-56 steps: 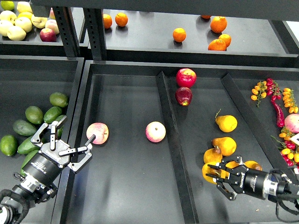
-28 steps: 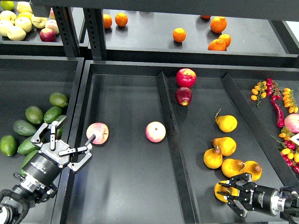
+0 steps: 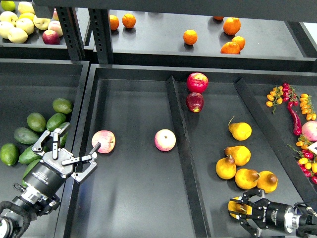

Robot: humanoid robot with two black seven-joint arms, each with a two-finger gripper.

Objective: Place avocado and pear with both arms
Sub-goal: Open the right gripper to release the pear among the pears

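Note:
Several dark green avocados (image 3: 36, 121) lie in the left tray (image 3: 29, 79). My left gripper (image 3: 69, 151) is open and empty, over that tray's right edge, just right of the avocados. Several yellow-orange pears (image 3: 238, 154) lie in the right compartment. My right gripper (image 3: 241, 210) is at the bottom right, below the pear pile, and is opening around a pear (image 3: 236, 208) that shows yellow between the fingers.
Two pink-red apples (image 3: 103, 141) (image 3: 165, 140) lie in the middle compartment, the first one close to my left fingertips. Two red apples (image 3: 197, 82) lie behind the pears. A divider (image 3: 181, 144) separates the compartments. Oranges (image 3: 190, 36) sit on the back shelf, chillies (image 3: 294, 119) at far right.
My right gripper has drawn back toward the near edge with a pear and is letting go of it. My left arm has not moved.

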